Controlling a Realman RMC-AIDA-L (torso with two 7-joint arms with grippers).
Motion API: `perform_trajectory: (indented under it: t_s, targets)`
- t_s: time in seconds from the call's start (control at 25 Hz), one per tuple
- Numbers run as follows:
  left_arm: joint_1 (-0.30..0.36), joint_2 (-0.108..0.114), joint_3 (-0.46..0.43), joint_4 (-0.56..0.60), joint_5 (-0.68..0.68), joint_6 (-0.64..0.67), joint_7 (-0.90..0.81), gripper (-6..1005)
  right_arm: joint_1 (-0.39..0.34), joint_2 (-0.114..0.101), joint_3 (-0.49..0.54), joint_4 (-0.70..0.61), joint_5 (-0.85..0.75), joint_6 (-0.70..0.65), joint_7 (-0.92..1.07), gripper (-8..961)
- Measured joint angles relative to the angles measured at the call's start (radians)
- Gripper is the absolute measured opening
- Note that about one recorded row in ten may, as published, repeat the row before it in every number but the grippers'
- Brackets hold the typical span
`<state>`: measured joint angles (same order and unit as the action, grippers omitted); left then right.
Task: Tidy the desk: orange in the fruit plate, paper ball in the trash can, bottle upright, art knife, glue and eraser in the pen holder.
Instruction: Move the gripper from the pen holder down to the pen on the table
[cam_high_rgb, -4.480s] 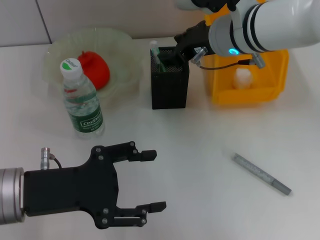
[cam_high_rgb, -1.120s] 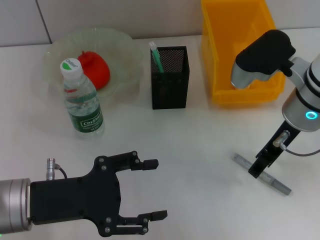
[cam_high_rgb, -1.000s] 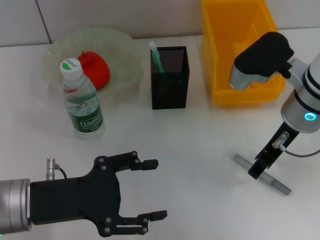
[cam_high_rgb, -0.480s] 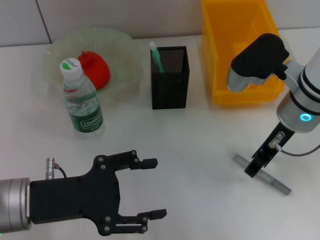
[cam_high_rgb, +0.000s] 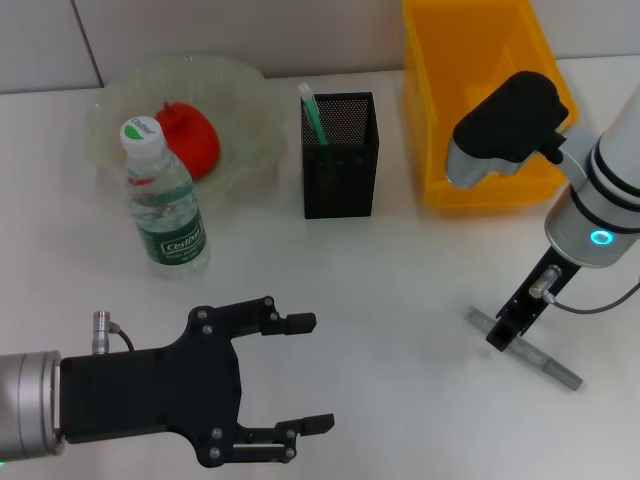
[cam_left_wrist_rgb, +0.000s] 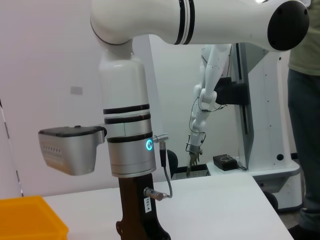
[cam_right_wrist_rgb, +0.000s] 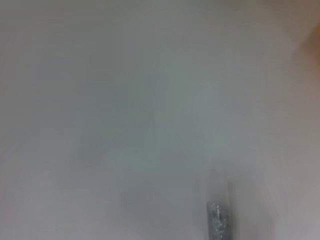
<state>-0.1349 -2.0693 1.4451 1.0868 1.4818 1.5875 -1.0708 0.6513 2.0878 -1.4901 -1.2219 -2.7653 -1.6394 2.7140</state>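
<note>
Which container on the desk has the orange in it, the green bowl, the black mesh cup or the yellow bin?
The fruit plate, the pale-green wavy bowl behind the bottle, holds the orange.

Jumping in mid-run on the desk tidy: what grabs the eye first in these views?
The right gripper stands straight down on the grey art knife, the only item lying loose on the desk, near the right side. Behind it sits the bright yellow trash can. The black left gripper fills the near-left foreground, fingers spread and holding nothing.
</note>
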Motion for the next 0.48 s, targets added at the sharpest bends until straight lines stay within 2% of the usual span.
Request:
perform_trajectory:
  t_s: [0.2, 0.48]
  targets:
    - [-0.002, 0.000, 0.000, 0.005, 0.000, 0.001, 0.000, 787, 0.005, 0.000, -0.002, 0.012, 0.000, 0.003, 0.001, 534]
    - [-0.005, 0.000, 0.000, 0.004, 0.000, 0.004, -0.001, 787, 0.014, 0.000, -0.002, 0.036, 0.005, 0.006, 0.002, 495]
